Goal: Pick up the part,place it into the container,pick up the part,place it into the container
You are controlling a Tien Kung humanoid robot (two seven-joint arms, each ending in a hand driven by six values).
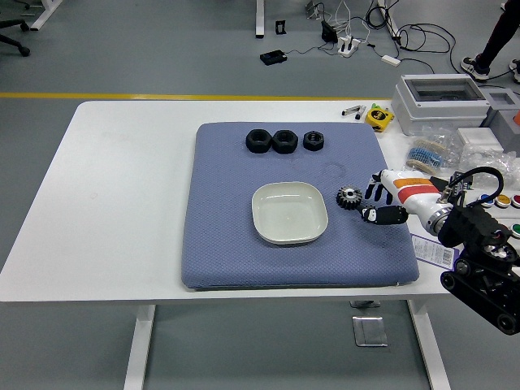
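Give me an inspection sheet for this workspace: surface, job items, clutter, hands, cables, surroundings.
Surface: white table with a blue mat on it.
Job's things: small gear on the mat, right of the empty white bowl; three black nuts in a row at the mat's far edge.
Clutter: grey box, yellow tape measure, bags of small parts and coloured buttons on the table's right side.
Hands: right hand open, fingers just right of the gear, not gripping it; left hand nothing seen.
Cables: a tangle with a power strip on the floor beyond the table.
Surroundings: grey floor with a yellow line; a person's legs at top right.
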